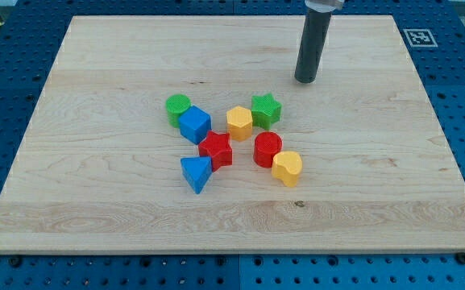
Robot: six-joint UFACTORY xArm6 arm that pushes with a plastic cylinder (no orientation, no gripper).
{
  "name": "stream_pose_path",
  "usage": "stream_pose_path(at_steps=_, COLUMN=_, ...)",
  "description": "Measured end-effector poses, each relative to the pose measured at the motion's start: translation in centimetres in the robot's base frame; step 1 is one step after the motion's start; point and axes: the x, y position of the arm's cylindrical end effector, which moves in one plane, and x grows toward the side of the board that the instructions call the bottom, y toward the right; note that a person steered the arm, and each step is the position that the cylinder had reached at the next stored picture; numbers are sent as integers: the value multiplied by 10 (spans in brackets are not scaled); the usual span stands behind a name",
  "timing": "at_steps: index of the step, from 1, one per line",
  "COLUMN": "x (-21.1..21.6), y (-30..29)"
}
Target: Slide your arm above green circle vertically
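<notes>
The green circle (176, 105) sits on the wooden board (95, 177) left of centre, touching the blue cube (194, 125) at its lower right. My tip (305, 80) rests on the board toward the view's top right, well to the right of the green circle and slightly higher. It stands above and right of the green star (266, 109) and touches no block.
A cluster lies mid-board: a yellow hexagon (239, 122), a red star (216, 150), a blue triangle (196, 172), a red circle (267, 149), a yellow heart (288, 167). A fiducial marker (418, 37) sits at the board's top right corner. Blue pegboard surrounds the board.
</notes>
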Motion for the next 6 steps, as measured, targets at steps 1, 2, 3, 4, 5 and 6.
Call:
stream_pose_path(at_steps=1, x=-1, y=-6)
stream_pose_path(at_steps=2, x=-4, y=-37)
stream_pose_path(at_steps=3, x=-12, y=-88)
stream_pose_path(at_steps=4, x=-22, y=-155)
stream_pose_path(at_steps=5, x=-15, y=-208)
stream_pose_path(at_steps=6, x=7, y=-253)
